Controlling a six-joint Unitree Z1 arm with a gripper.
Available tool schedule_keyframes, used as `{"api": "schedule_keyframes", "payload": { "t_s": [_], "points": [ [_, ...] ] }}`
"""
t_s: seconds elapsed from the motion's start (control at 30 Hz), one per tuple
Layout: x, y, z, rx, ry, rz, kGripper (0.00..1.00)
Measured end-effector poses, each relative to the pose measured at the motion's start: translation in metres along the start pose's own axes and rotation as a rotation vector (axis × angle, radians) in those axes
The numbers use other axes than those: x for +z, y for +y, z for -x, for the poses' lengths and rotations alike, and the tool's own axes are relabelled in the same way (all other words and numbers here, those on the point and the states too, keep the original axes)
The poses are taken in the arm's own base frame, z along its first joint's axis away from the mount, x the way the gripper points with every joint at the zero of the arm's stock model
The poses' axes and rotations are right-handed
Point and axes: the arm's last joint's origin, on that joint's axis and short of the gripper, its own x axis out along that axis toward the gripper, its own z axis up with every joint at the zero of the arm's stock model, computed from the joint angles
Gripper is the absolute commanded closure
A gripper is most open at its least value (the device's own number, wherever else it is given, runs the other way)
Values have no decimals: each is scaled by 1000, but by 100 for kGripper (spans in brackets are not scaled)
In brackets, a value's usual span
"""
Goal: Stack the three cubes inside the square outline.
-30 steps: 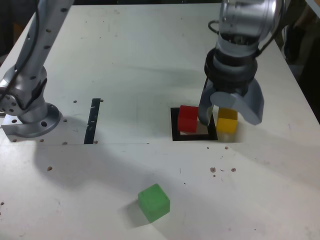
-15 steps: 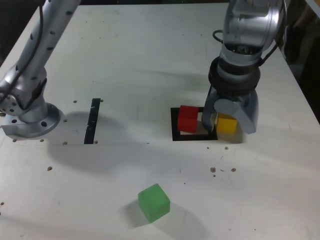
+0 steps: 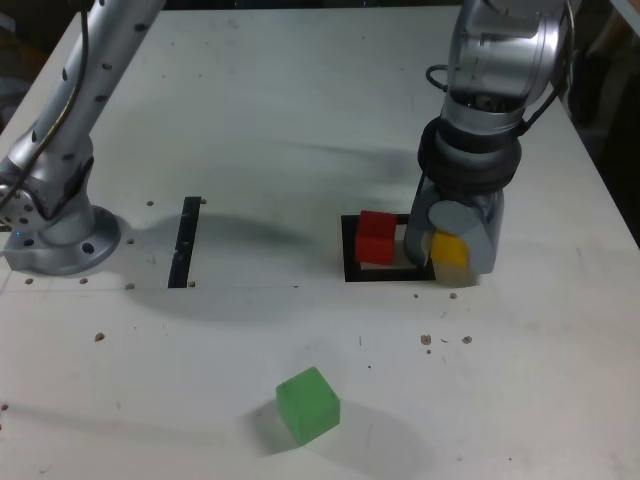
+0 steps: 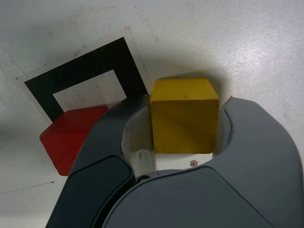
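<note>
Our hand (image 3: 452,250) has closed in since a second ago and now pinches the yellow cube (image 4: 184,115). The red cube (image 3: 376,237) sits on the square outline (image 3: 349,262); the green cube (image 3: 307,404) lies well apart on the counter (image 3: 250,100).

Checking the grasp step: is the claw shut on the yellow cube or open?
Shut on the yellow cube: in the wrist view both jaws of the claw press against its sides, beside the square outline.
</note>
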Motion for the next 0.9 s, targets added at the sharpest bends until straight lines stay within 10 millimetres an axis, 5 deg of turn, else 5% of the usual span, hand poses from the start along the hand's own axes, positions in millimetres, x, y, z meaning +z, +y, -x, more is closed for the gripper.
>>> {"api": "schedule_keyframes", "payload": {
  "t_s": [0.37,0.6,0.77,0.9],
  "points": [
    [-3,1,6,22,-5,-5,84],
    [-20,-15,50,46,-52,-19,84],
    [-49,-32,93,66,-86,-34,84],
    [-79,-34,100,74,-60,-17,84]
  ]
}}
